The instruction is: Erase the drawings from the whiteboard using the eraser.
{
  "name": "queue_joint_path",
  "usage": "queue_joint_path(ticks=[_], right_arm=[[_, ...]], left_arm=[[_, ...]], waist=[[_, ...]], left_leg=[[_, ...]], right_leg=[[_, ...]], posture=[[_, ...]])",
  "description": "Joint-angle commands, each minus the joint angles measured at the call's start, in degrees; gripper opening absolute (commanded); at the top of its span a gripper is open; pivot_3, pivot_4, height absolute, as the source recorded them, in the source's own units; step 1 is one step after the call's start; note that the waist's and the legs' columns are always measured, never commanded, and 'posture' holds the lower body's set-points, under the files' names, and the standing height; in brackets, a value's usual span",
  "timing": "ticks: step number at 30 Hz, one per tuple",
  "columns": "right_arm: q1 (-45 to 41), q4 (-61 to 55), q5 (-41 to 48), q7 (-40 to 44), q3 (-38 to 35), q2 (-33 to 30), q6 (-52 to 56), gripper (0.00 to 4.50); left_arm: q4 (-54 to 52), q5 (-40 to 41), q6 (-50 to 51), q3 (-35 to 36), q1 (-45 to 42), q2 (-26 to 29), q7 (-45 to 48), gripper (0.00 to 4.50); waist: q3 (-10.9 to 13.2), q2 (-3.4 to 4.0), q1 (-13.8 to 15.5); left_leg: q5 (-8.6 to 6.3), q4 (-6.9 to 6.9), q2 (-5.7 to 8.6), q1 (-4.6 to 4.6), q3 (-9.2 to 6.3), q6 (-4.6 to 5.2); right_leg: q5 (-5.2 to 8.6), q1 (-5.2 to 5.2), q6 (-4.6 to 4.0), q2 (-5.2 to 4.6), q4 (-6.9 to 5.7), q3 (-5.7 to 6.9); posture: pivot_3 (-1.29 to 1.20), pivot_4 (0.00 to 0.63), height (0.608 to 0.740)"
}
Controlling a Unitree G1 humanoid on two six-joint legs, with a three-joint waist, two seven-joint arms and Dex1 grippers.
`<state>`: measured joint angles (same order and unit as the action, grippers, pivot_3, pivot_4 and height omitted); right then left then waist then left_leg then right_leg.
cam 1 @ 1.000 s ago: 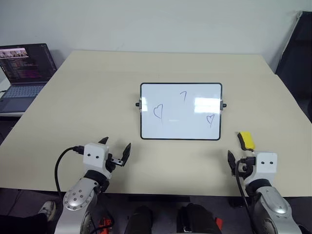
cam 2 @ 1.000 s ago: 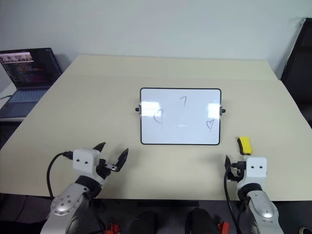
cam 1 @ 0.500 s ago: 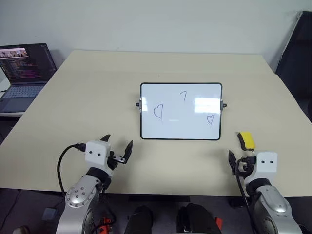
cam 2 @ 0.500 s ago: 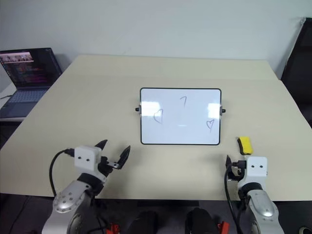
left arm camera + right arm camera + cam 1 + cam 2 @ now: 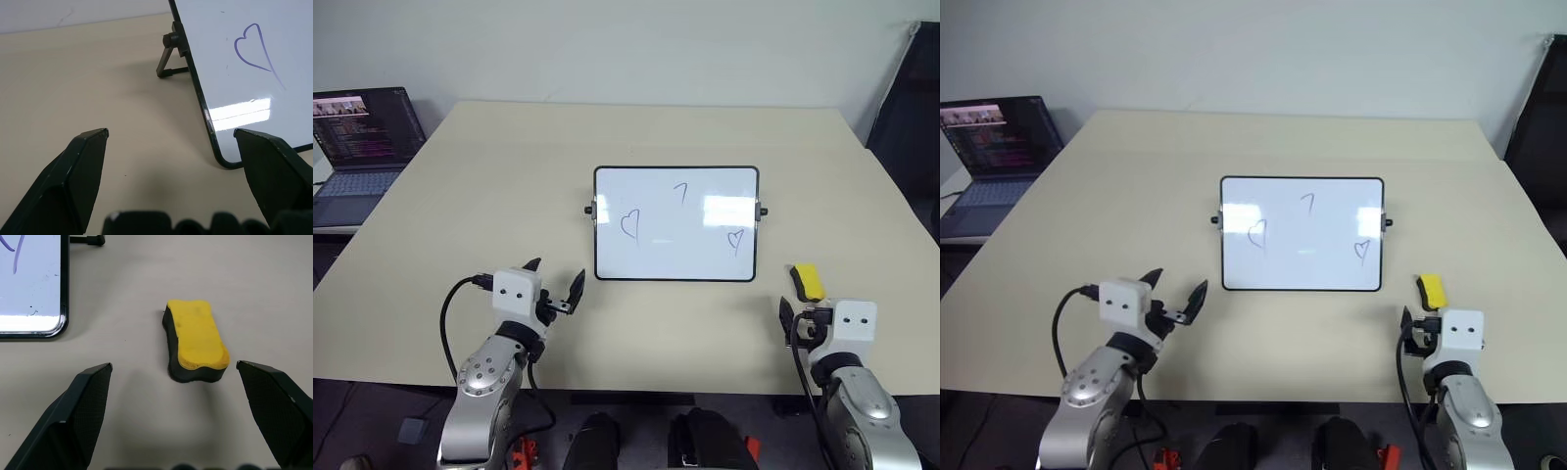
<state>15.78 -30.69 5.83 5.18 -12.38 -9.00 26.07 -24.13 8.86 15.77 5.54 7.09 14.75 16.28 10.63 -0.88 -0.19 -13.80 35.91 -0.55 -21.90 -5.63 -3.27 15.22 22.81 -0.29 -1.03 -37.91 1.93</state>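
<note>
Eraser [image 5: 197, 340], a small yellow oblong block with a dark underside, lies untouched near the beige table's [image 5: 460, 196] front right corner, long axis running front to back. Since a second ago the left gripper [image 5: 556, 286] has edged toward the black-framed whiteboard [image 5: 675, 224]; the right gripper [image 5: 173, 377] sits just short of the eraser. Both grippers' fingers stand apart, empty.

Whiteboard [image 5: 1301, 235] mid-table [image 5: 1087, 215], three drawings [image 5: 1307, 204] on it. Eraser [image 5: 1430, 291] at its 4 o'clock. Left gripper [image 5: 1176, 295] at 7 o'clock, fingers spread. Right gripper [image 5: 1420, 318] just below eraser. Laptop [image 5: 994, 147] at 10 o'clock.
</note>
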Motion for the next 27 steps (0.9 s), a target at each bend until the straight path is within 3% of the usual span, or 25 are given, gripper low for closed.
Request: queue_joint_path(ticks=[1, 9, 15, 22, 27], right_arm=[[0.06, -1.33, 0.92, 0.8, -2.11, -1.26, -0.97, 4.47], [-4.25, 0.94, 3.19, 2.47, -6.44, -4.61, 0.43, 4.47], [-9.89, 5.41, 6.58, 4.41, -8.5, -7.15, 2.64, 4.47], [-15.84, 10.5, 8.81, 4.51, -9.3, -7.79, 3.3, 4.47], [-19.27, 13.77, 9.82, 4.42, -9.05, -8.16, 4.16, 4.47]], left_arm=[[-1.46, 0.17, -0.68, -0.31, -0.9, -0.29, -0.37, 4.5], [-0.37, 10.57, 6.95, -0.83, -9.41, 2.51, 8.67, 4.5], [1.86, 16.09, 11.22, -7.91, -18.7, 7.94, 22.69, 4.5], [8.47, 13.33, 6.18, -17.81, -25.39, 13.05, 38.25, 4.5], [12.41, 12.27, 2.35, -21.44, -28.81, 13.19, 44.84, 4.5]], waist=[[0.0, 0.0, 0.01], [0.0, 0.0, -0.01], [0.0, 0.0, -0.1], [0.0, 0.01, -0.34], [0.0, 0.01, -0.32]], left_leg=[[0.0, 0.0, 0.0, 0.0, 0.01, 0.0], [0.0, 0.04, 0.07, 0.02, -0.01, 0.0], [0.01, 0.05, 0.11, 0.02, 0.04, 0.01], [0.01, 0.04, 0.05, 0.06, 0.12, 0.02], [0.01, 0.05, 0.01, 0.05, 0.16, 0.02]], right_leg=[[0.0, 0.0, 0.0, 0.0, 0.0, 0.0], [0.0, -0.02, 0.0, 0.03, -0.06, 0.03], [-0.03, -0.03, 0.02, 0.33, -0.06, -0.01], [-0.03, 0.02, 0.01, 0.46, -0.15, -0.13], [-0.04, 0.04, 0.0, 0.52, -0.15, -0.18]], posture=[[0.0, 0.15, 0.74], [0.0, 0.15, 0.74], [0.0, 0.15, 0.74], [0.0, 0.15, 0.74], [0.0, 0.15, 0.74]])
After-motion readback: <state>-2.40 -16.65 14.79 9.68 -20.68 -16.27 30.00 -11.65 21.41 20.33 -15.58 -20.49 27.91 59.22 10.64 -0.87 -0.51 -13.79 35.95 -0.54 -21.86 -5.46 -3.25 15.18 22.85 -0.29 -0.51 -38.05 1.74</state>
